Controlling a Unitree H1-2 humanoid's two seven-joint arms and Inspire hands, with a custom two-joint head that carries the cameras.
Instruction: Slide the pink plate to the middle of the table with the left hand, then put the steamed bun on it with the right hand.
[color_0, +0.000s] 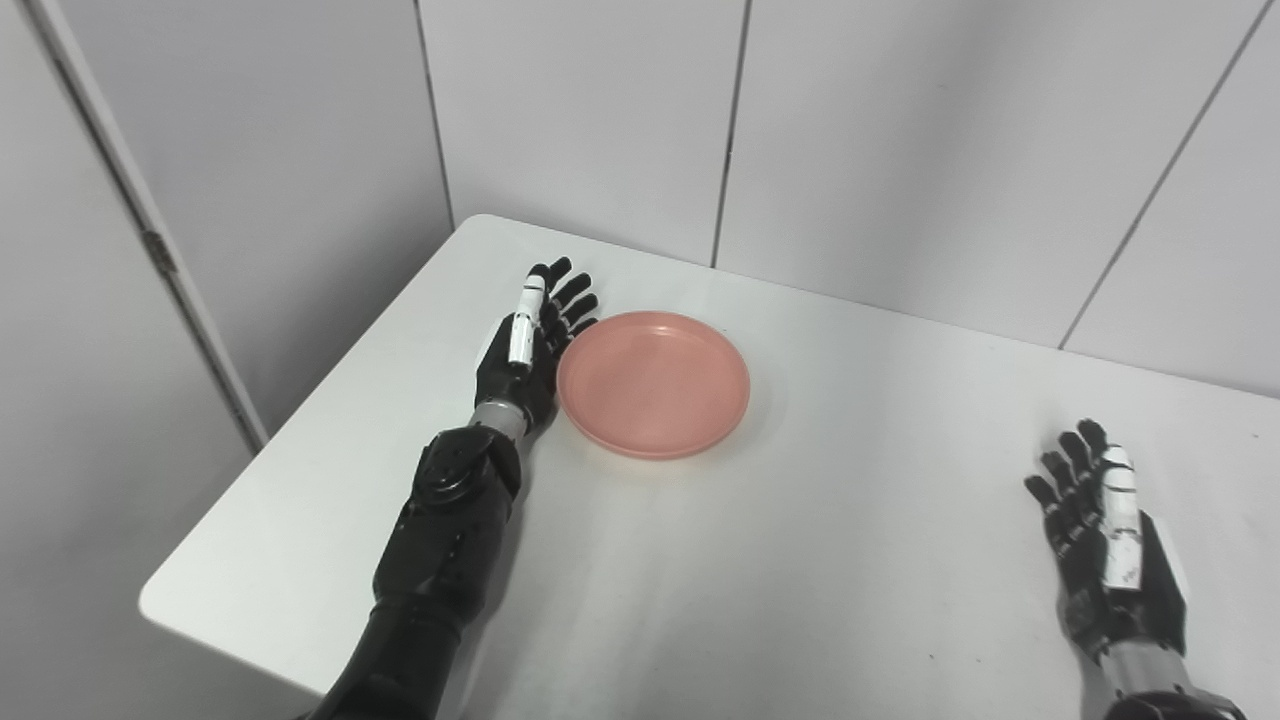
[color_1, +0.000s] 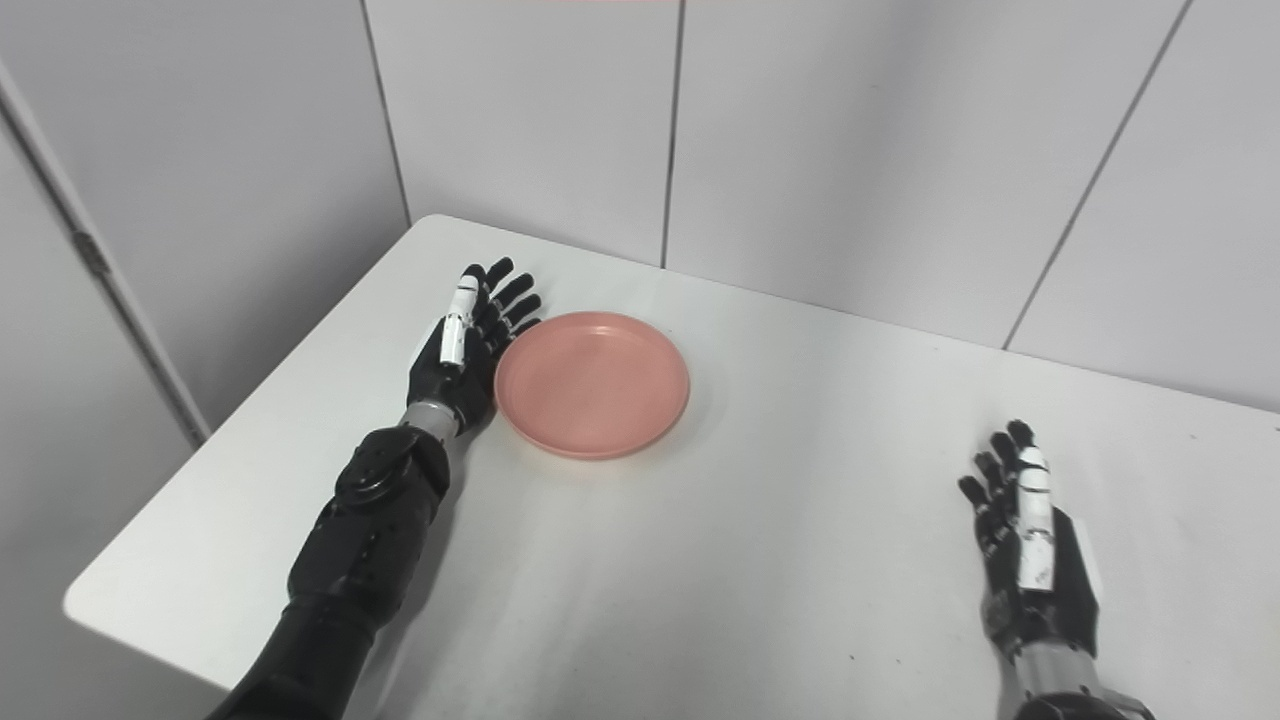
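On the white desk (color_0: 800, 560), a pink plate (color_0: 653, 383) waits left of centre, with the left hand (color_0: 525, 350) at its rim.

Largest first: the desk spreads bare toward its middle; the plate lies flat, well left of that middle; the left hand stands edge-on beside the plate's left rim, fingers spread and holding nothing, seemingly touching it; the right hand (color_0: 1110, 545) rests near the right edge, fingers likewise apart and empty; no steamed bun is visible. To slide well, I judge, press low against the rim and push rightward steadily, so the plate neither tips nor spins.
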